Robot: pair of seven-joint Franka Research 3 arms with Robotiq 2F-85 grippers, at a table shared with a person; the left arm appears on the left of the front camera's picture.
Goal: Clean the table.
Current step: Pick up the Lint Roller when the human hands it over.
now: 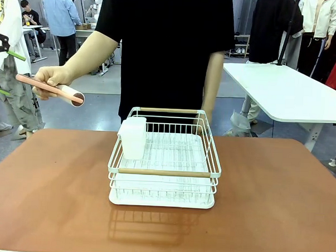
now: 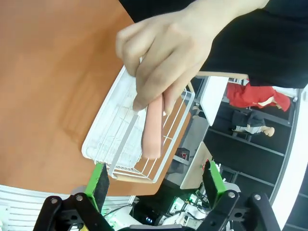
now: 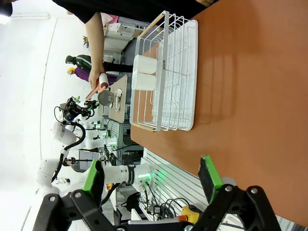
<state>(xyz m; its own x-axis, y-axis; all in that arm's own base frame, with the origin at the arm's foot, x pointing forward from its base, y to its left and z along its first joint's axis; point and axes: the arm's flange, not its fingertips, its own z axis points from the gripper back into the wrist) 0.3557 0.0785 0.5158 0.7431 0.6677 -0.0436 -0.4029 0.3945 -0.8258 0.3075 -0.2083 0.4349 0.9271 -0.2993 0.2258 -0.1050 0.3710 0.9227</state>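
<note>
The reddish-brown table [image 1: 53, 199] carries a white wire dish rack [image 1: 163, 172] at its middle. A person across the table holds a pink-handled roller [image 1: 50, 88] out past the table's left side, handle end first. My left gripper [image 1: 6, 71] is open at the picture's left edge, and the handle's tip reaches about level with its green fingertips. In the left wrist view the pink handle [image 2: 152, 130] points down toward the gap of my left gripper [image 2: 156, 185], untouched by either pad. My right gripper [image 3: 151, 178] hangs open over the table [image 3: 260, 96], with nothing in it.
A white plastic container [image 1: 133, 137] stands in the rack's back left corner. The person's hand [image 2: 168, 53] grips the roller near its head. A white-topped table [image 1: 292, 92] stands behind at the right. Other people stand farther back.
</note>
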